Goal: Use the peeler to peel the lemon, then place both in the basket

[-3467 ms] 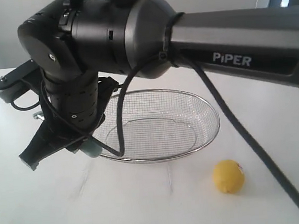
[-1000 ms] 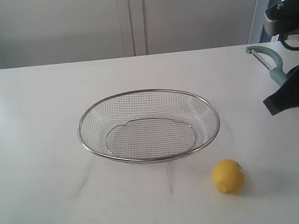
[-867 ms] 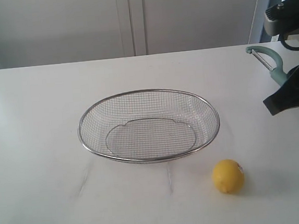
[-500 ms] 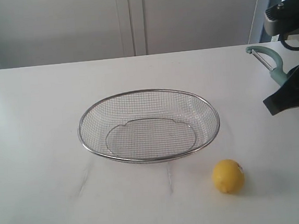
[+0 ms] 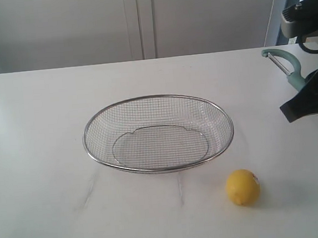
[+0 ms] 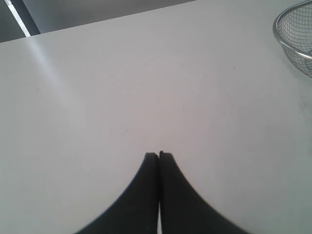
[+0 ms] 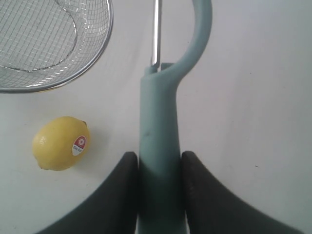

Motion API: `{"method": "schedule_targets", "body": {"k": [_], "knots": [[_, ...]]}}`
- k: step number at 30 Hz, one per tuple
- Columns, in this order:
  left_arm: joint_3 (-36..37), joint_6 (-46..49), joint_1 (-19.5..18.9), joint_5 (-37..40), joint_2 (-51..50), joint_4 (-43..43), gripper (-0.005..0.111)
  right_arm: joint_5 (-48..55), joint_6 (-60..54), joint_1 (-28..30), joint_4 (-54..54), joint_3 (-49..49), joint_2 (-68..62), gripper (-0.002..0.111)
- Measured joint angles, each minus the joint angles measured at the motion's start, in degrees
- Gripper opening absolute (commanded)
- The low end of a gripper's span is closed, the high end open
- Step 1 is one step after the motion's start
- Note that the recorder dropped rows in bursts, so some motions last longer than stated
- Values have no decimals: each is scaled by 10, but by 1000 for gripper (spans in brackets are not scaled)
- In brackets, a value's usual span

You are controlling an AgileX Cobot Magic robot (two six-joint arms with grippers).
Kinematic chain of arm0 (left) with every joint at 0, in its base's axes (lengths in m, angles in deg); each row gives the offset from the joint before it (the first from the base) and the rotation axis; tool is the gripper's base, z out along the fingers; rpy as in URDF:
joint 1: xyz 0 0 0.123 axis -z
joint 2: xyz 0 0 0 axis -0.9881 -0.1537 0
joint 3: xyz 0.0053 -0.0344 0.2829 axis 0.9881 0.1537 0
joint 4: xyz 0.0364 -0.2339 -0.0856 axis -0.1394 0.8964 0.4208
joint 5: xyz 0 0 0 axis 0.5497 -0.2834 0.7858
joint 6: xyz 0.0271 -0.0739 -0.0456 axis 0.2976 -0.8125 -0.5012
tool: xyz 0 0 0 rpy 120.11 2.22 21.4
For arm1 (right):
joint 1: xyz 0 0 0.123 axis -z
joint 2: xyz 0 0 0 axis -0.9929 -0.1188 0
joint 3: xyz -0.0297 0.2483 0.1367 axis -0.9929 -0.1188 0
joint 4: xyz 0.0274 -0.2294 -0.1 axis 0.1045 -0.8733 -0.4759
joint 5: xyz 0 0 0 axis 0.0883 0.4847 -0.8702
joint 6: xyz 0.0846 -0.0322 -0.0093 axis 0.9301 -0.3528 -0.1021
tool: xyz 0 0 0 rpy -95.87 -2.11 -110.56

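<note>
The yellow lemon [image 5: 243, 187] lies on the white table in front of the wire mesh basket [image 5: 158, 132], its red-and-white sticker showing in the right wrist view [image 7: 61, 143]. My right gripper [image 7: 158, 156] is shut on the teal-green handle of the peeler [image 7: 161, 112], held above the table at the right edge of the exterior view [image 5: 287, 66]; its looped head and metal blade point away from the jaws. My left gripper [image 6: 159, 155] is shut with nothing in it, over bare table; only the basket's rim [image 6: 292, 36] shows in its view.
The white table [image 5: 43, 134] ends at a back edge before a pale wall. The right arm's dark body [image 5: 310, 97] hangs over the table's right side.
3.5 s ago a black arm filled the left and centre of the exterior view, over the basket; it has withdrawn. Over the last second nothing in that view has moved.
</note>
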Motion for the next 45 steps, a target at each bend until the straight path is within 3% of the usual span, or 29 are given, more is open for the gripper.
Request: {"method": "schedule_targets", "body": {"k": [19,25,31,35,39,45], "knots": [[0,-1,0,-46,0,0,0,0,0,0,0,0,0,0],[0,-1,0,-154,0,0,0,0,0,0,0,0,0,0],[0,-7,0,-192,0,0,0,0,0,0,0,0,0,0],[0,-116,0,-270,0,0,0,0,0,0,0,0,0,0],[0,-297,0,-410,1,1,0,0,0,0,0,0,0,0],[0,-339,0,-486,1,1,0,0,0,0,0,0,0,0]]}}
